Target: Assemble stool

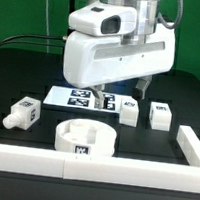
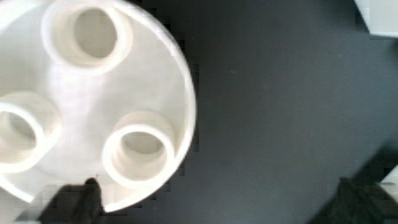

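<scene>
- I see the thick round white plastic stool seat (image 1: 84,136) lying flat on the black table (image 1: 20,74), socket recesses up, near the front white border rail (image 1: 80,168).
- The two-finger gripper (image 2: 221,197) hangs above, fingers (image 2: 71,200) spread wide and holding nothing.
- Short white tagged legs (image 1: 23,109) lie apart from the seat.

White arm (image 1: 114,51), dark fingertips

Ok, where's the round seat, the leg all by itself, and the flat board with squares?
seat (image 1: 83,138): exterior view, front rim just above its tag.
lone leg (image 1: 24,111): exterior view, middle of its body.
marker board (image 1: 78,97): exterior view, its tagged top face.
</scene>
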### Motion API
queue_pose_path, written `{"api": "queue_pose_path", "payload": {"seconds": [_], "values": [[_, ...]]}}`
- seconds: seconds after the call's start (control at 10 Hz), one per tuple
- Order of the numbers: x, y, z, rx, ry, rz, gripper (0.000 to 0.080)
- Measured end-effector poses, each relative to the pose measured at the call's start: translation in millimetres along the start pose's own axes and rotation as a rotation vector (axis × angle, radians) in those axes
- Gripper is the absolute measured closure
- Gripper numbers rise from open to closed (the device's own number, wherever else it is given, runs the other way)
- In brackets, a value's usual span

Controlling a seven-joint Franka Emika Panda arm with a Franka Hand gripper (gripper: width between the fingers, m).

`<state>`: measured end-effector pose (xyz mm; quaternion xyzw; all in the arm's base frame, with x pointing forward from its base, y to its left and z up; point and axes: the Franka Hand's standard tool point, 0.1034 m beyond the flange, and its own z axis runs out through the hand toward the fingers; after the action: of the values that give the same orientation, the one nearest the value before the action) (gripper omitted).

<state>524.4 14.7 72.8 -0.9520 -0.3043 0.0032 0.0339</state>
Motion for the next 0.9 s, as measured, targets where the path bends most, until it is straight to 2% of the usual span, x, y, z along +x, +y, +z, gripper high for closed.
{"api": "queue_pose_path", "payload": {"seconds": [0.1,0.2,0.3,0.5,0.6,0.7,0.9], "values": [[-0.4,0.0,0.4,0.000,-0.001,0.000,0.0150],[-1.3,2.3,1.9,-0.014,0.008,-0.039,0.0150],[-8.4,3.9,9.9,-0.035,0.021,-0.079,0.0150],[-17.0,10.0,32.4,-0.027,0.008,-0.083,0.0150],[-17.9,14.9,38.7,-0.027,0.009,-0.085,0.0150],[-17.9,14.8,45.3,-0.032,0.014,-0.085,0.0150],[-22.4,12.8,57.5,-0.024,0.004,-0.083,0.0150]]}}
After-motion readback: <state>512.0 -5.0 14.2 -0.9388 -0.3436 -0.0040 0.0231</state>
